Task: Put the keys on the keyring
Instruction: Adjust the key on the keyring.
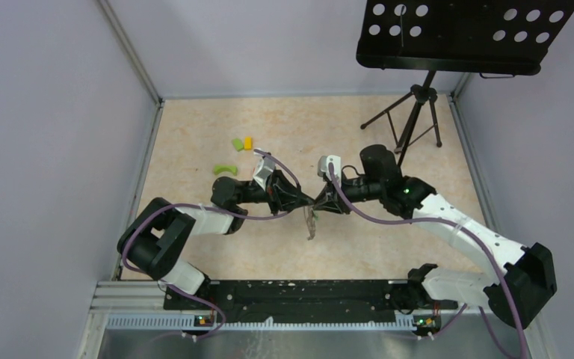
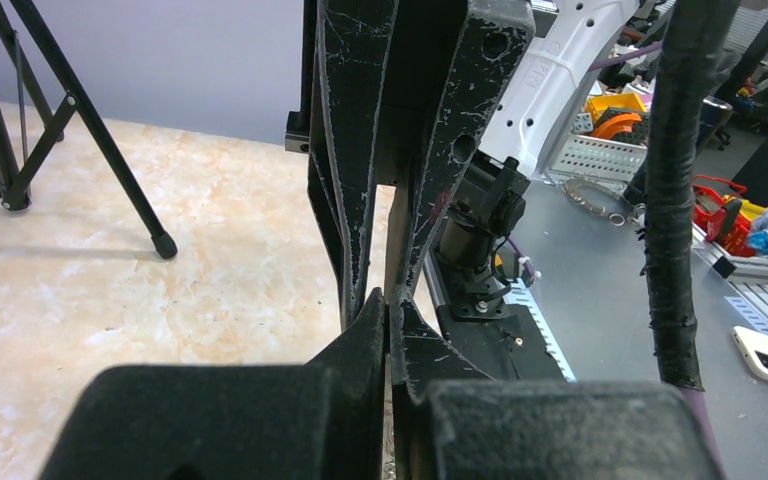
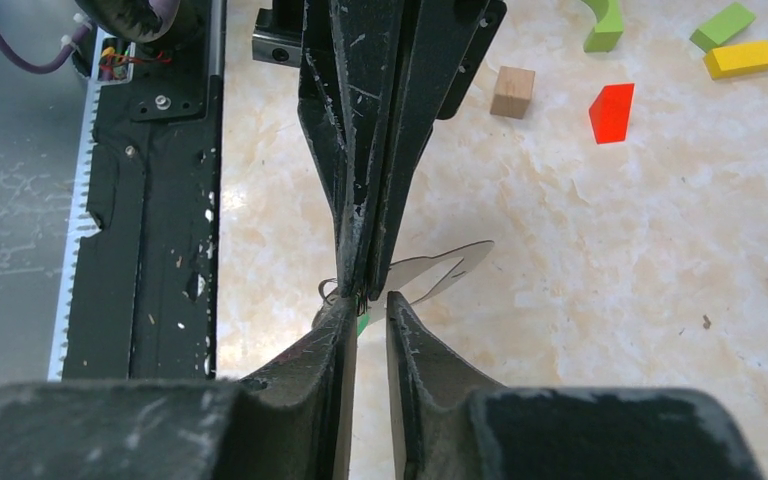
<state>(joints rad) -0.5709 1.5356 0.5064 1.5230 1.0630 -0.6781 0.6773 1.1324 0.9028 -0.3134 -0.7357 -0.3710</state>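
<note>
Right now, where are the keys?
Top view, centre: the keys sit just nearside of where the left pincer and right pincer meet tip to tip.

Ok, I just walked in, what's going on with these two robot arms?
The two arms meet tip to tip above the middle of the table. The left gripper is shut, with a silver key and a thin dark loop, likely the keyring, showing at its tips. I cannot tell which of them it pinches. The right gripper faces it, jaws slightly apart, with a bit of green in the gap. Whether any key is on the ring is unclear.
</note>
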